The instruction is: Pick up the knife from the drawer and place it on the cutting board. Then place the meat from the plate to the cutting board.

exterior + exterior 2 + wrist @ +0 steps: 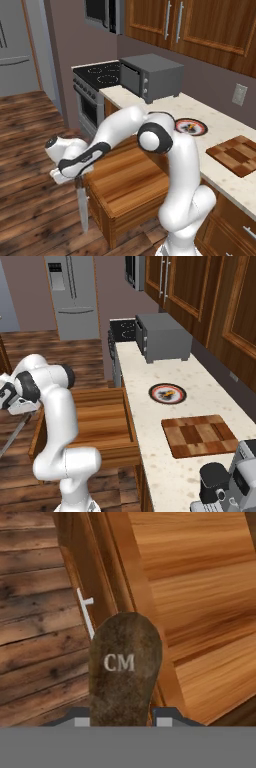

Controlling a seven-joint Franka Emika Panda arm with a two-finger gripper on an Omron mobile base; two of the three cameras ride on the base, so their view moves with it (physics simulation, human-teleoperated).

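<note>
the gripper point(76, 176) is clamped on the knife point(82, 207) by its dark handle, the grey blade hanging down over the floor, just outside the near edge of the open drawer point(127, 175). the first step is in hand: knife out, not yet placed. next move, as i judge it, calls for a long swing right, up over the counter to the cutting board point(237, 154), well apart. the meat point(189, 128) sits on the plate point(199, 131).

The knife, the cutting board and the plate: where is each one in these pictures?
knife point(82, 212): left base view, on the grey blade hanging down over the floor.
cutting board point(200, 435): right base view, middle of the checkered top.
plate point(155, 387): right base view, on its dark left rim.
</note>
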